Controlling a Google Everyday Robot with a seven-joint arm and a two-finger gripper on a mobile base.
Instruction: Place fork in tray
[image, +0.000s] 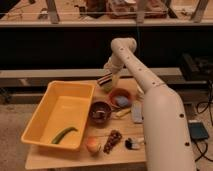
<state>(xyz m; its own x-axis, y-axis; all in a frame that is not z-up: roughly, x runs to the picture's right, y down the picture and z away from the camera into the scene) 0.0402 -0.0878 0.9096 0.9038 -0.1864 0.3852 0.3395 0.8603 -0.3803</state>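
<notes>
The yellow tray (47, 107) stands on the left half of the wooden table and holds a green curved pod (64, 134). My gripper (106, 82) hangs low over the far edge of the table, just right of the tray's far right corner and behind the orange bowl (120, 97). The arm reaches up from the lower right and bends down to it. I cannot make out the fork; it may be hidden under or in the gripper.
A brown bowl (100, 111) sits beside the tray's right wall. The orange bowl holds a blue thing. A stubby yellowish utensil (123, 113), a grey flat object (137, 112), a peach-like fruit (92, 145), dark grapes (114, 140) and a small dark item (132, 144) lie nearby.
</notes>
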